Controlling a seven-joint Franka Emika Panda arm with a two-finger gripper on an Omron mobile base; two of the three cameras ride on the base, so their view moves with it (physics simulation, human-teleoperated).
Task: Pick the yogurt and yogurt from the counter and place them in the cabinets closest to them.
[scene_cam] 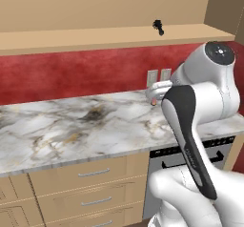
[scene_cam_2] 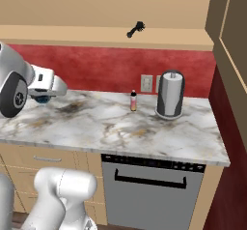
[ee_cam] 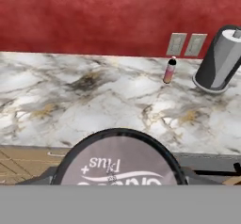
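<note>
I see the counter [scene_cam_2: 144, 137] running along the back wall [scene_cam_2: 96, 67], with drawers [scene_cam: 90, 173] under its left part and a dishwasher [scene_cam_2: 152, 193] under its right part. Near the right end of the counter, the paper towel holder stands close to the wall, and the slim bottle [scene_cam_2: 133, 101] stands just left of it, apart from it. Two wall outlets [ee_cam: 186, 44] sit behind and between them. Above, a shelf board [scene_cam_2: 106, 35] spans the wall. In my hand view a yogurt [ee_cam: 117, 159] sits right before the camera, above the counter's front edge.

Yogurt cup [ee_cam: 117, 159], dark-rimmed whitish lid with printed lettering, raised above the veined marble counter [ee_cam: 94, 100]
</note>
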